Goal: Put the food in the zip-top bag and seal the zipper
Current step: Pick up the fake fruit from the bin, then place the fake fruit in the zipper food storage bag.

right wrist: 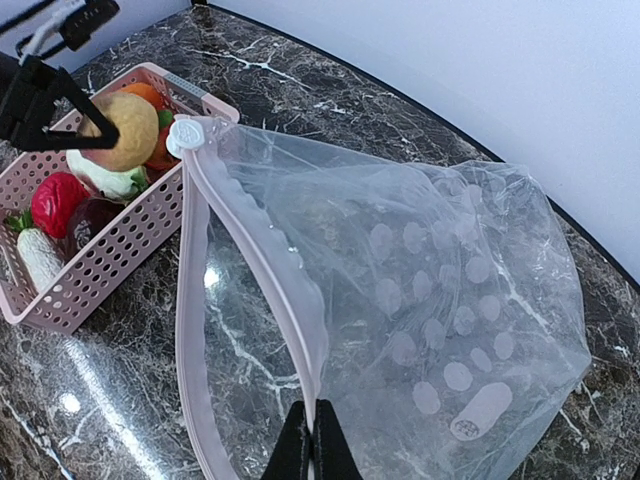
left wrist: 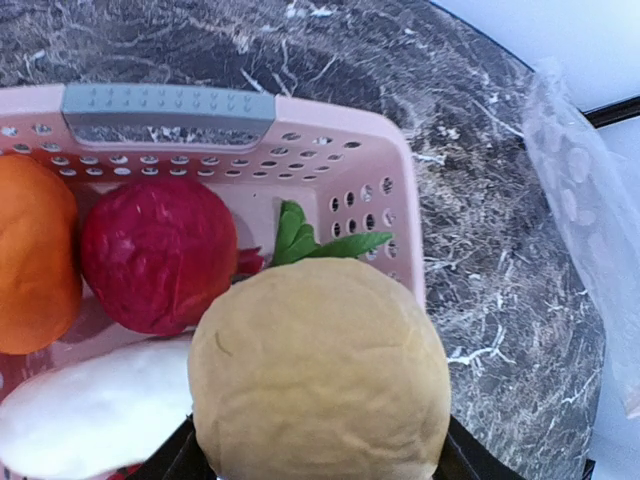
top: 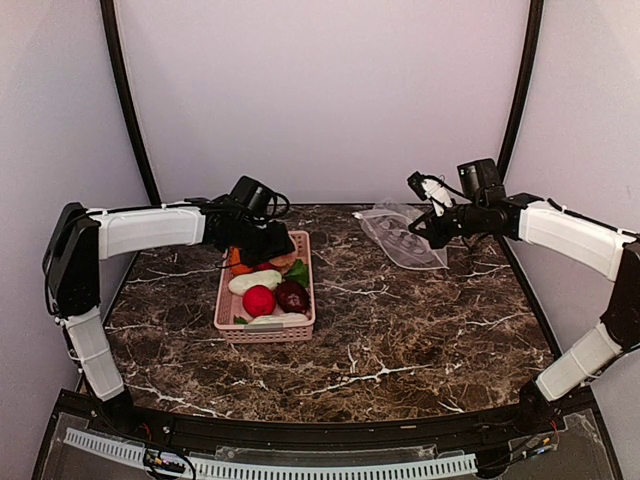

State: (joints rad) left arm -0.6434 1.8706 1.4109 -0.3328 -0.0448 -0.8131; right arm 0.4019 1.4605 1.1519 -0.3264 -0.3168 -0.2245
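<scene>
Zipper (right wrist: pixel 187 300) of zip-top bag (right wrist: pixel 450 300) pinched in right pincer (right wrist: pixel 312 432); left pincer (left wrist: pixel 315 462), mostly hidden, grips tan food piece (left wrist: pixel 318 370).

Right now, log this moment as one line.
left gripper shut on tan toy food over pink basket | right gripper shut on zipper | zip-top bag mouth open, empty

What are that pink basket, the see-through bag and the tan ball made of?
The pink basket looks like rigid moulded plastic, matte, with neat rows of holes. The see-through bag is thin glossy plastic film, crinkled and catching glare. The tan ball is probably foam or soft rubber: dull, faintly dimpled skin.
</scene>
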